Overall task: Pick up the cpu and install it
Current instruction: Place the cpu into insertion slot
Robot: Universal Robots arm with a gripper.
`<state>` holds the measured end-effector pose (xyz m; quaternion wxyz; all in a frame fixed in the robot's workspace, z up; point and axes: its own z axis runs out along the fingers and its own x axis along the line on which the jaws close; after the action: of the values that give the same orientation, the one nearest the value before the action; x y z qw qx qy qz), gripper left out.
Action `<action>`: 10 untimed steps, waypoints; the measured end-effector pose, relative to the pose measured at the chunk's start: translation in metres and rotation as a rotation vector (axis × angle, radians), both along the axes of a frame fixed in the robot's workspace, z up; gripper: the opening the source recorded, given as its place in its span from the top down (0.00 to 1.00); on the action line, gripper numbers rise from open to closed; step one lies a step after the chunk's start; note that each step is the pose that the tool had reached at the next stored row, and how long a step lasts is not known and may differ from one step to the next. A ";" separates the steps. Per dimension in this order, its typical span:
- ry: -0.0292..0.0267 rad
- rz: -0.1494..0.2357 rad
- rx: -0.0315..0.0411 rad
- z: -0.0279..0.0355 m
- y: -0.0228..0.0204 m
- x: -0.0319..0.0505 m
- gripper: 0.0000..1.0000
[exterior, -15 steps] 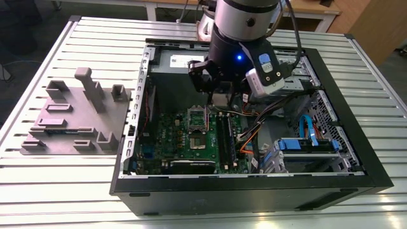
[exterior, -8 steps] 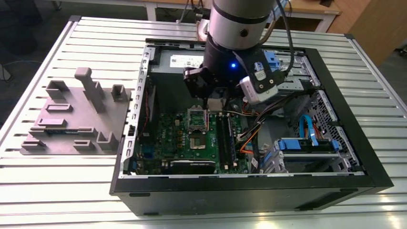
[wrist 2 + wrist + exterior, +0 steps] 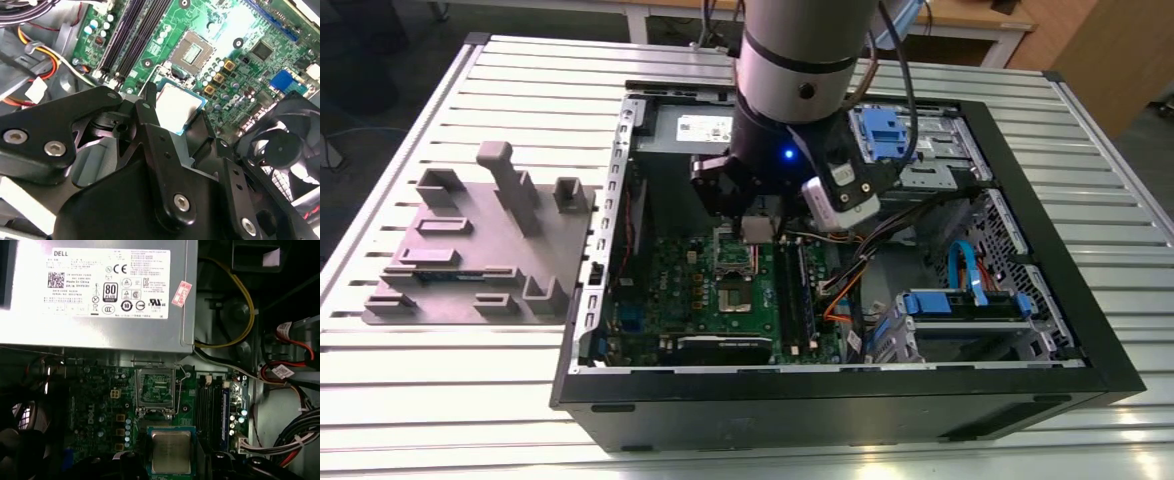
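Cpu: a small square chip with a silver-grey top and a thin green rim point(image 3: 179, 104), held in the air over the green motherboard point(image 3: 235, 30), near the empty socket point(image 3: 192, 50) but not above it.
Gripper: the black gripper point(image 3: 176, 117) was clenched on the cpu, with its 2 fingers point(image 3: 146, 106) pressed against opposite edges of the chip.
Arm: 1 arm reached down into an open computer case point(image 3: 854, 400) that lay on its side on a slatted metal table point(image 3: 427, 400).
Socket: a square recess inside a metal frame, with nothing seated in it. In the first wrist view it sat between the cpu and the grey power supply point(image 3: 100, 290).
Nearby: dark memory slots point(image 3: 132, 30) ran beside the socket, and a black fan point(image 3: 285, 145) sat close to the gripper. A grey parts fixture point(image 3: 480, 250) stood on the table at the exterior view's left, well apart from the case.
Step in hand: the pick-up looked done. The install was not, since the chip hung clear of the board and off to one side of the socket.
Next move calls for: in my judgement, squaring the chip over the socket, matching its orientation, keeping it level, and lowering it straight without sliding, because the socket's contacts would likely bend under a skewed landing.
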<state>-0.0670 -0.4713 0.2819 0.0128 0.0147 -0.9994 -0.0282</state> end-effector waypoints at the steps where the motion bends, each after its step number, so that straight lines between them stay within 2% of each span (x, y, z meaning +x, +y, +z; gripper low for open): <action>1: 0.0000 0.000 0.0001 -0.0014 -0.0019 -0.0001 0.53; 3: 0.0000 0.000 0.0000 -0.0035 -0.0061 -0.0001 0.53; 5: -0.0002 0.000 0.0004 -0.0063 -0.0084 -0.0001 0.53; 8: -0.0001 0.000 -0.0006 -0.0115 -0.0088 -0.0009 0.53; 10: -0.0001 0.000 -0.0047 -0.0142 -0.0088 -0.0013 0.53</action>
<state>-0.0683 -0.4800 0.2677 0.0128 0.0146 -0.9995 -0.0258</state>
